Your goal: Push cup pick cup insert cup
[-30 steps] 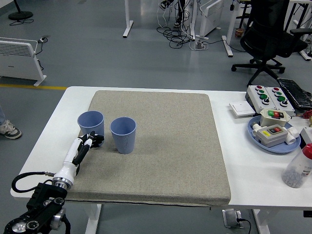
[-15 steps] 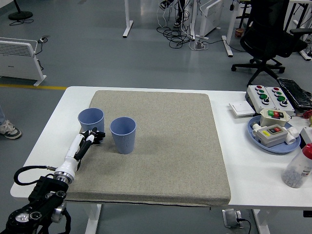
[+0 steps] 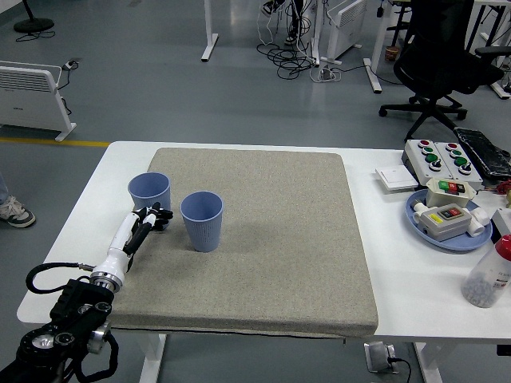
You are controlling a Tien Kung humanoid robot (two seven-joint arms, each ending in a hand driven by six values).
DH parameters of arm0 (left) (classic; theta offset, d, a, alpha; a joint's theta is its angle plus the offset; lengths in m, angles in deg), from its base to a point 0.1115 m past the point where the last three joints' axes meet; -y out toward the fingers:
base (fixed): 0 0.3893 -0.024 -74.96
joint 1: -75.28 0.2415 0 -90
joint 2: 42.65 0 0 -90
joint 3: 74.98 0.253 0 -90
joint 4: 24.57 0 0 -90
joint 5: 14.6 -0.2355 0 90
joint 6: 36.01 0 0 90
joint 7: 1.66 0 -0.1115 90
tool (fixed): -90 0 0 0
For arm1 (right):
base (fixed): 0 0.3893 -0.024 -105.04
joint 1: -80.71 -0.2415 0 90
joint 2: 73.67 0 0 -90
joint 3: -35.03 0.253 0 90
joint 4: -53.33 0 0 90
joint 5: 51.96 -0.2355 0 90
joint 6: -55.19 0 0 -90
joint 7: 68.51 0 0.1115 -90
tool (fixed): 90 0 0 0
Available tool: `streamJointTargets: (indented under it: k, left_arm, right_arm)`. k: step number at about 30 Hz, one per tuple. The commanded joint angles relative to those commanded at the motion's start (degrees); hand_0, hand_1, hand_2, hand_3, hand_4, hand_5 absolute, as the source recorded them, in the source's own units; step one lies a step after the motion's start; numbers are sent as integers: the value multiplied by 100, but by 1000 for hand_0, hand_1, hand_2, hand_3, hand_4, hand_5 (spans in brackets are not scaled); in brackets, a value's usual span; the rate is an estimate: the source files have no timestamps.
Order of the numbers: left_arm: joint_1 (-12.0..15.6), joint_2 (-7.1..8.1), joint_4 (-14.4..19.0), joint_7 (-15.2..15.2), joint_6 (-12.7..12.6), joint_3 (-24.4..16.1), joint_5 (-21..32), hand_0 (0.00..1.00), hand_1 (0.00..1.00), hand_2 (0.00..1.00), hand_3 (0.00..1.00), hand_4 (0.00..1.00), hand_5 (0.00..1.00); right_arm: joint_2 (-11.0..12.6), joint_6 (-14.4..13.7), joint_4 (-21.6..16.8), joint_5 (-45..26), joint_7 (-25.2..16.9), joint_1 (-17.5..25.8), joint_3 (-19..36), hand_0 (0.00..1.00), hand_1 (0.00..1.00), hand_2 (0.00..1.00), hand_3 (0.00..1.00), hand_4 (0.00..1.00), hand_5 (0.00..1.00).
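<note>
Meanwhile, the left hand (image 3: 152, 219) touches the far-left cup (image 3: 149, 195), its fingers' grip indiscernible; no legible writing shows.

no legible text anywhere

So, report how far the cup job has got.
Early stage. Nothing looks done: both blue cups stand upright and apart on the grey mat, neither nested. In hand: the left hand sits at the base of the left cup, apparently pushing it; no grasp is visible. Left to do: pick one cup up and insert it into the right cup. The right arm is out of view.
</note>
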Motion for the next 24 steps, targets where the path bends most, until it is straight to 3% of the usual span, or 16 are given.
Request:
streamJointTargets:
  k: [13, 24]
  left_arm:
    - [-280, -86, -530, 55, 37, 426, 421, 659, 691, 651, 572, 566, 998]
    - [-478, -103, -763, 89, 55, 653, 656, 660, 692, 650, 571, 564, 998]
  right_arm:
    - [-6, 24, -3, 66, 24, 14, 39, 731, 668, 701, 587, 159, 385]
    - [-6, 40, -6, 97, 35, 14, 52, 731, 668, 701, 587, 159, 385]
